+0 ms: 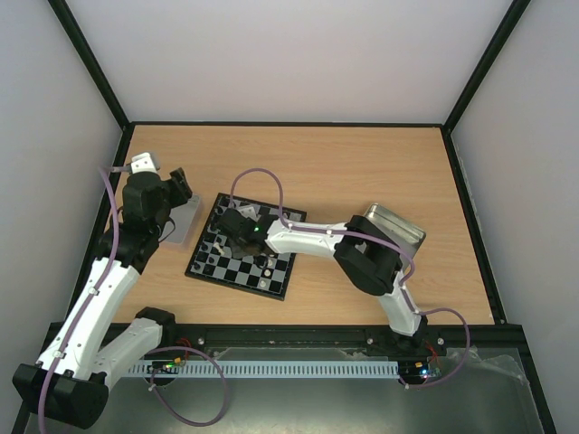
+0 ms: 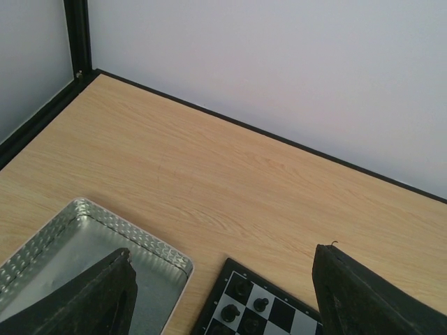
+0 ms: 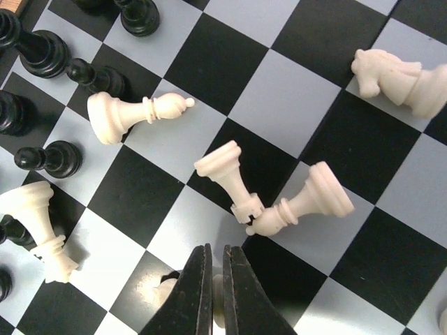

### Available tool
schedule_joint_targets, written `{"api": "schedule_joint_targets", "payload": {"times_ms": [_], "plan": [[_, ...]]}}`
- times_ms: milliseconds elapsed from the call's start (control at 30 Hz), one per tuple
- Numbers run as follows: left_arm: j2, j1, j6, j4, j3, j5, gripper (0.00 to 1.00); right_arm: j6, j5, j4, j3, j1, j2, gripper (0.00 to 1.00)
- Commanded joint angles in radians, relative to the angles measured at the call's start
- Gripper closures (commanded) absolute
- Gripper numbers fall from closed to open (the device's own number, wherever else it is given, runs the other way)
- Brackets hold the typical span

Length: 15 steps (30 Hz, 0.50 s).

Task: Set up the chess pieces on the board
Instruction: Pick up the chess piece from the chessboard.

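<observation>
Cream-white and glossy, waisted with flared bases: tiny chess pieces (image 3: pixel 227 178) toppled on the small board (image 3: pixel 293 98) of black and light-grey squares, among them a collared bishop (image 3: pixel 133 114) and a horse-headed knight (image 3: pixel 391 80). Upright along that view's left edge, round-headed black pawns (image 3: pixel 52 159). Only in the right wrist view: right gripper (image 3: pixel 217 255) fingers clenched nearly together over the board, a cream sliver in the slit; cannot tell whether gripped. Only in the left wrist view: left gripper (image 2: pixel 223 250) fingers released, wide apart, above wood-grain tabletop (image 2: pixel 209 174) and a shallow silver tin (image 2: pixel 84 241) with dimpled rim. From overhead: board mid-tabletop between the arms.
</observation>
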Motion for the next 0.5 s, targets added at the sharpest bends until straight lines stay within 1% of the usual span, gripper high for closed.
{"api": "schedule_joint_targets", "payload": {"times_ms": [0, 133, 267, 467], "plan": [[0.000, 0.005, -0.001, 0.027, -0.016, 0.035, 0.29, 0.033, 0.015, 0.023, -0.063, 0.007, -0.052, 0.98], [0.012, -0.001, -0.010, 0.026, -0.028, 0.108, 0.29, 0.056, 0.009, 0.076, -0.117, 0.007, -0.095, 0.98], [0.015, -0.003, -0.048, -0.014, -0.046, 0.205, 0.29, 0.092, -0.006, 0.160, -0.190, 0.005, -0.153, 0.98], [-0.025, -0.002, -0.174, -0.024, -0.173, 0.452, 0.27, 0.140, -0.041, 0.268, -0.269, -0.006, -0.205, 0.98]]}}
